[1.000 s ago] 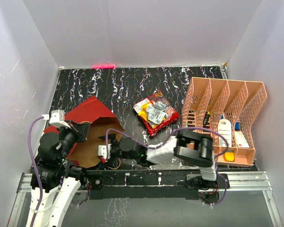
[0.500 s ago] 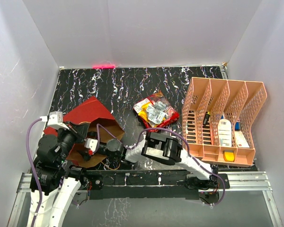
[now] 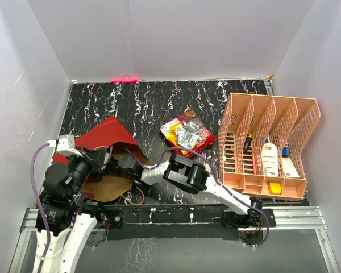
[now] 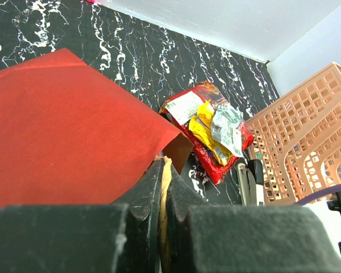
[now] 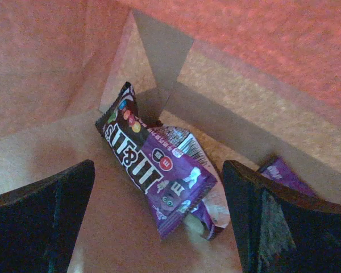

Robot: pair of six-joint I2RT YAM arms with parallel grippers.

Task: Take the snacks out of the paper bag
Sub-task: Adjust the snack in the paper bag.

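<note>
Lying at the near left corner of the black, white-veined desk (image 3: 148,102), the large glossy red paper bag (image 3: 105,136) showed its brown kraft inside toward the near edge and the right. The left gripper (image 4: 163,170) was clamped together on the bag's thin tan cord handle (image 4: 165,187), beside the bag's mouth. The right arm reached across from the right into that mouth. Inside the bag, the right gripper (image 5: 153,193) had its two black fingers (image 5: 57,199) spread wide apart on either side of a purple crinkly packet (image 5: 159,176) that lay on the kraft floor, touching neither finger. A second purple packet (image 5: 287,176) showed partly beyond the right finger. Out on the middle of the desk lay a pile of red, yellow and silver foil snack packets (image 3: 186,135), well apart from the bag. A salmon-orange plastic lattice file rack (image 3: 273,114) stood along the desk's right edge, a white bottle (image 3: 269,159) in one of its compartments.
</note>
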